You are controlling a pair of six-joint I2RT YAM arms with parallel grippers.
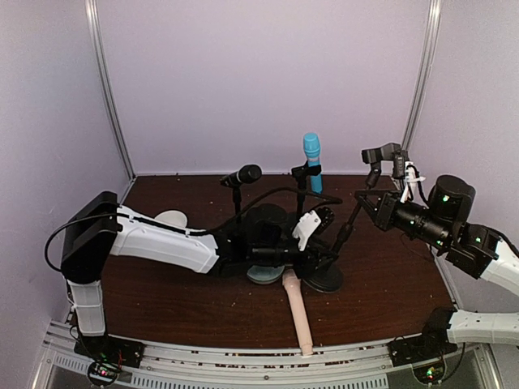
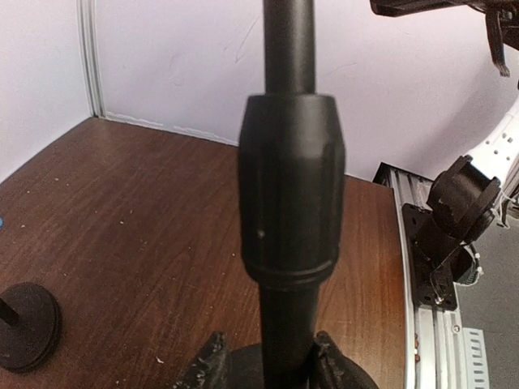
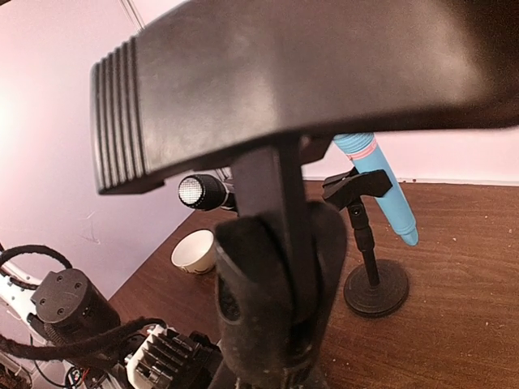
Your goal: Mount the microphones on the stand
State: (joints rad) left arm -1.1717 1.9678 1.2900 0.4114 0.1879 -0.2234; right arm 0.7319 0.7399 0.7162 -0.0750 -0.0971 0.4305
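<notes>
The brown table [image 1: 405, 284] is running up against pale walls at the top and sides of the overhead view, and a metal rail [image 1: 243, 352] is closing off its bottom edge. Bare wood is lying open at the lower left, along the back wall and on the right side, while the middle is crowded. The pink-beige microphone [image 1: 297, 312] is lying flat at lower centre, its thin end reaching almost to the rail. The black microphone [image 1: 243, 174] and the blue microphone [image 1: 312, 156] are each sitting in a clip on their own upright stands towards the back. A tilted stand [image 1: 345, 235] is leaning toward the right of the frame from its round base [image 1: 327, 279], and its clip [image 1: 381, 154] is carrying no microphone. The left gripper [image 2: 272, 366] is closing around this stand's pole low down, one finger on each side, just below a thick collar [image 2: 289, 190]. The right gripper [image 1: 361, 203] is pressing together on the same pole higher up, below the clip. A white bowl [image 1: 170, 217] is showing at centre left behind the left arm, and a pale blue bowl [image 1: 263, 275] is lying mostly hidden under that arm. What either bowl is holding cannot be told. Only the right wrist view is showing the white bowl from the side, along with the blue microphone slanting in its clip.
</notes>
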